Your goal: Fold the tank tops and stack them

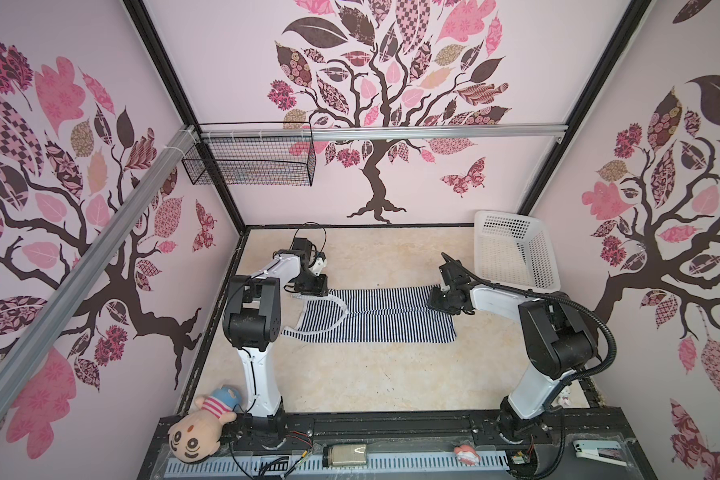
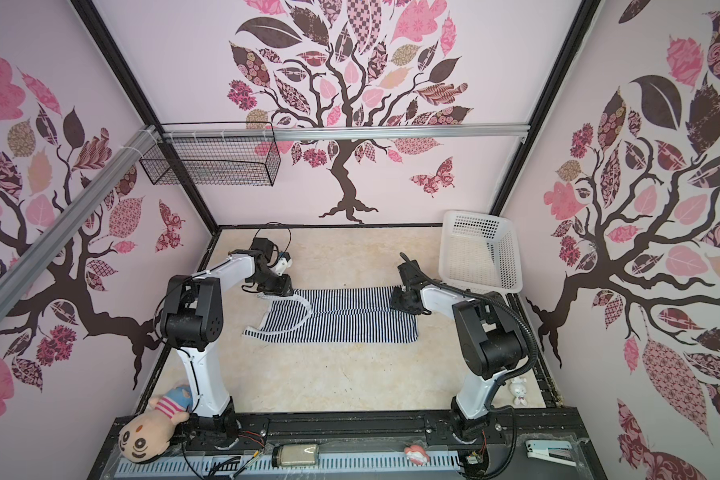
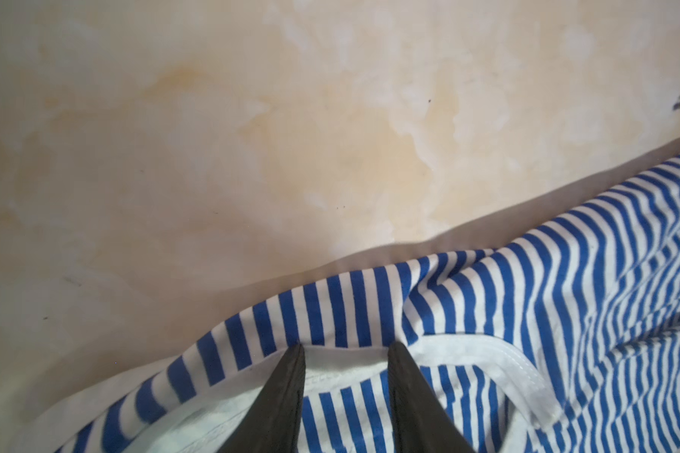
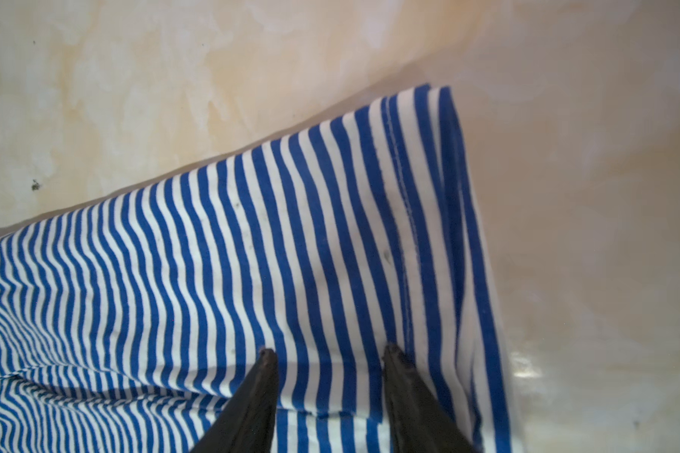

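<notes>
Tank top (image 1: 375,318) — flat on the table (image 1: 350,382), about midway between the arms, neck end toward the left arm, hem toward the right; only one on show. Left gripper (image 1: 313,289) down at the far shoulder, jaws part-way apart, tips astride the white edging (image 3: 521,364), no cloth gathered between them. Right gripper (image 1: 438,300) at the far hem corner, likewise parted, tips resting on smooth stripes beside the hem stitching (image 4: 405,204) — not pinching either, as far as can be told. Likely risks from here: closing on the top layer alone and peeling it off the one beneath; lifting unevenly and skewing the fold; snagging a finger under the edging; brushing the basket (image 1: 512,253) just beyond the right wrist.
</notes>
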Robot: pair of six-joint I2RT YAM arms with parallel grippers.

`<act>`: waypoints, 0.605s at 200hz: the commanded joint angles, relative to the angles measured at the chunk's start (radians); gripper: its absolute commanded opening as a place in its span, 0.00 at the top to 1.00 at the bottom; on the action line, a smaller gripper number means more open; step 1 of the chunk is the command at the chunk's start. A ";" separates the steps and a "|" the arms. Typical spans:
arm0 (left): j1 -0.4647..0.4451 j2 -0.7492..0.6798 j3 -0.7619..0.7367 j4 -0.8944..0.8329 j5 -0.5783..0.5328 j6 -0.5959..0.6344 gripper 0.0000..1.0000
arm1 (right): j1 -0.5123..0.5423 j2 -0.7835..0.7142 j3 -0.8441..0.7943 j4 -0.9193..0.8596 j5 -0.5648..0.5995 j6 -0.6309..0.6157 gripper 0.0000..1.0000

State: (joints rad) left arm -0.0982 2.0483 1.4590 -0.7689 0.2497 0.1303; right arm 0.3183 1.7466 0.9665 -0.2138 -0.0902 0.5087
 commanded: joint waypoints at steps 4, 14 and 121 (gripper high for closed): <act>0.002 0.069 0.055 -0.036 -0.058 -0.006 0.61 | 0.002 -0.015 -0.036 -0.035 0.002 0.007 0.53; 0.003 0.092 0.077 -0.051 -0.061 -0.003 0.61 | 0.008 -0.018 -0.045 -0.037 0.007 0.008 0.53; -0.005 0.323 0.453 -0.173 -0.063 0.005 0.60 | 0.128 -0.168 -0.179 -0.053 0.061 0.107 0.53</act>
State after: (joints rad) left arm -0.0994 2.2726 1.8229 -0.9169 0.2218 0.1287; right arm 0.4194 1.6276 0.8299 -0.1921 -0.0467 0.5636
